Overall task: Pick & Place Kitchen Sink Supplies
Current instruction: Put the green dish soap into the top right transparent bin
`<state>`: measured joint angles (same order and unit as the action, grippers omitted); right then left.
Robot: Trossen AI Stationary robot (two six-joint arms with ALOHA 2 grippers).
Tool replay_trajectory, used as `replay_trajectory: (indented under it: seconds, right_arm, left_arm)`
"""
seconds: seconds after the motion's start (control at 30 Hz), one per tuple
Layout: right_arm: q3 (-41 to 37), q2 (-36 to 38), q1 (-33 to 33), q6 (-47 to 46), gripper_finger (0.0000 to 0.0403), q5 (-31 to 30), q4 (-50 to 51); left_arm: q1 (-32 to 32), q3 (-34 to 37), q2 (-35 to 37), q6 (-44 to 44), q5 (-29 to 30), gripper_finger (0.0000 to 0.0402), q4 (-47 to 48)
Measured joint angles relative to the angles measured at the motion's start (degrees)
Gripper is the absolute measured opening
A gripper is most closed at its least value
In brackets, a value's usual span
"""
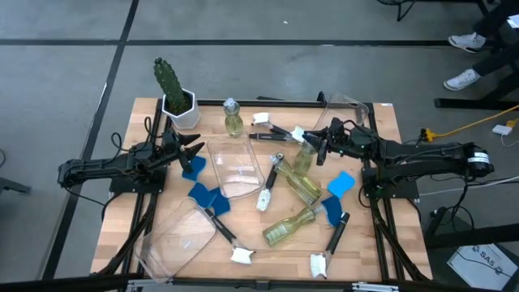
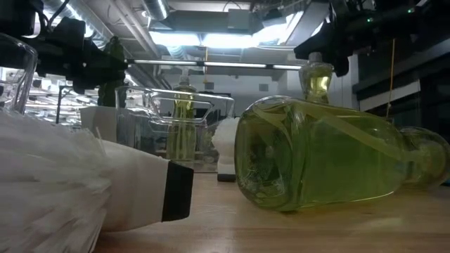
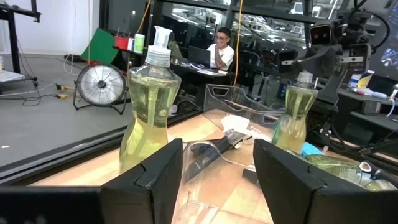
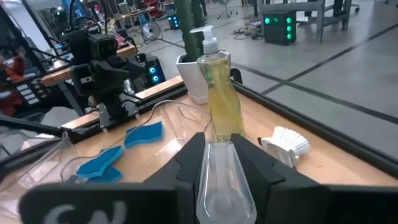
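On the left of the worktop [image 1: 122,203] the left pincer [image 1: 195,150] hangs with its jaws about half open and nothing between them, well above the table near a blue sponge [image 1: 193,167]. Behind it, at the back edge, a cactus [image 1: 169,79] stands in a white pot [image 1: 182,107]. A pair of sponges [image 1: 206,197] lies a little nearer the front. Beside them an empty clear bin [image 1: 180,237] is tipped toward the front-left corner. A dish brush [image 1: 220,229] runs along this bin's edge, its white head at the front. A second clear bin [image 1: 235,169] sits in the middle, and behind it an upright soap bottle [image 1: 233,120] stands alone. To the right of that bin another brush [image 1: 272,182] lies lengthwise, and a third brush [image 1: 274,130] rests near the back with its white head pointing left. Next comes a second soap bottle [image 1: 302,160], upright, with the right pincer [image 1: 315,146] at its top. In the right wrist view the fingers [image 4: 193,155] press in on either side of a clear rounded part, which seems to be that bottle's top, though the angle makes this hard to confirm. Two lying bottles [image 1: 296,207] rest on their sides in front of it, one touching the other. Farther right are two more sponges [image 1: 340,183], one near the right arm's base and one just in front of it. A fourth brush [image 1: 334,239] lies close by, its head toward the front edge.
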<state>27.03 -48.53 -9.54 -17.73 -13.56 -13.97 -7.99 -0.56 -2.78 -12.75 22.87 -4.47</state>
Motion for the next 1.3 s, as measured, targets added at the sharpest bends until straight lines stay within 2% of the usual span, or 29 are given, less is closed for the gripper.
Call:
replay_trajectory:
  seconds: [0.17,0.43,0.63,0.87,1.03,1.17,1.3]
  right_arm:
    - [3.70,-0.24,-0.04,-0.51,0.0065,0.28,4.94]
    - [18.59,-2.21,-0.04,9.19,0.0065,0.25,19.39]
    - [28.64,-3.52,-1.41,17.60,0.0065,-2.30,23.34]
    - [33.78,-2.09,-11.05,21.22,0.0065,-2.14,26.63]
    - [33.87,-0.06,-19.76,21.44,0.0065,-1.28,31.87]
    - [33.87,0.46,-25.40,21.16,0.0065,-3.59,35.36]
    - [30.90,0.16,-29.64,20.92,0.0065,-4.34,33.55]
  left_arm:
    - [0.02,-0.01,0.02,0.02,0.00,0.0190,0.00]
    - [0.02,0.00,0.02,0.02,0.00,0.0191,0.00]
    - [0.02,-0.02,0.02,0.02,0.00,0.0190,0.00]
    - [0.02,-0.02,0.02,0.00,0.00,0.0190,-0.02]
    - [0.00,-0.01,0.01,0.01,0.00,0.0190,0.00]
    - [0.02,0.00,0.02,0.02,0.00,0.0191,0.00]
    - [0.00,0.00,0.02,0.02,0.00,0.0190,0.00]
